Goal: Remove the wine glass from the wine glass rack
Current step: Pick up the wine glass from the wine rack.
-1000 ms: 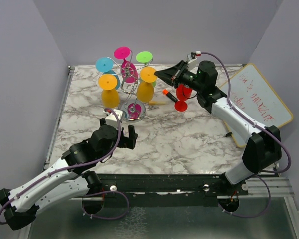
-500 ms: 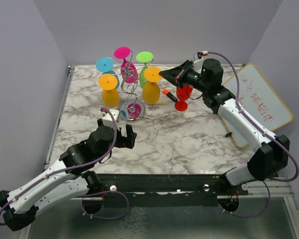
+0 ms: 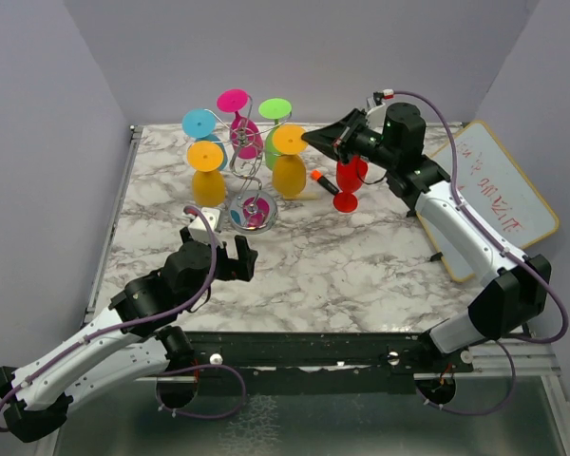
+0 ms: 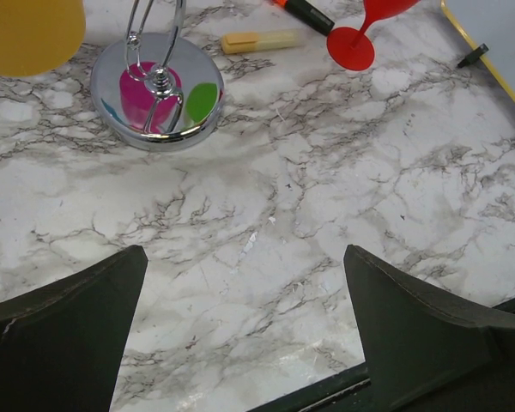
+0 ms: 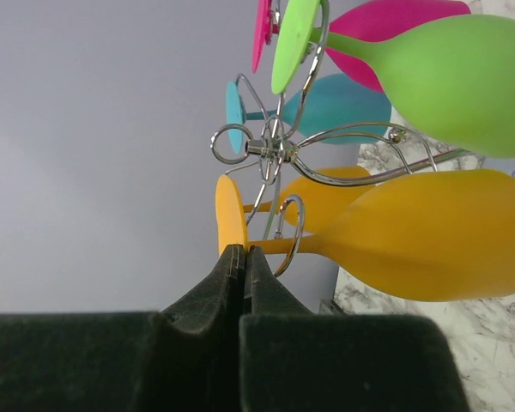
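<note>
Clenched shut, the right gripper (image 3: 310, 140) is pinching the edge of the right orange glass's (image 5: 421, 236) foot, likely to pull it off the rack (image 3: 250, 185); the left gripper (image 3: 233, 253) is idling open.

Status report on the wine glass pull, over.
Left gripper open, short of rack. Right gripper shut, tips at orange glass foot, pinching it. Glass hangs on rack, not off yet. Red glass, marker under right arm.

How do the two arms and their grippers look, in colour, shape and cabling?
The left arm and right arm have white shell links and bulky black joints. A thin purple cable runs along each. The left gripper and right gripper are matte black, with wedge-shaped fingers tapering to points.
</note>
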Robot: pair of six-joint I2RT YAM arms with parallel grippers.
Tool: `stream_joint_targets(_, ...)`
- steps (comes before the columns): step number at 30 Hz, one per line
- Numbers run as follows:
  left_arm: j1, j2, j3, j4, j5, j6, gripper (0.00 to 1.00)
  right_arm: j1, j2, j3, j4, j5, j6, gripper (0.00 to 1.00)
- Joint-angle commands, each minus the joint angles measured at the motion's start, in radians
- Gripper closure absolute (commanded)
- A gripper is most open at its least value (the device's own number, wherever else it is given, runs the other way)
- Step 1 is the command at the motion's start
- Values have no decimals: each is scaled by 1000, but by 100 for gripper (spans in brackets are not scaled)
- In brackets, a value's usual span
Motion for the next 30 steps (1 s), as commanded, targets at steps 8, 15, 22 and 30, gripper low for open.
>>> stream_joint_targets(8, 5, -8, -10, 31, -64, -53, 1, 9, 77, 98, -98, -111, -78, 100)
stream_joint_targets(15, 5, -24, -27, 35, -62, -82, 1, 14, 78, 143, -140, -137, -129, 100)
stream_joint_targets(22, 4, -11, -30, 64, -45, -60, 1, 24, 95, 155, -129, -168, -129, 99)
stream_joint_targets(30, 5, -12, -32, 67, -50, -54, 1, 37, 122, 174, -102, -180, -125, 99)
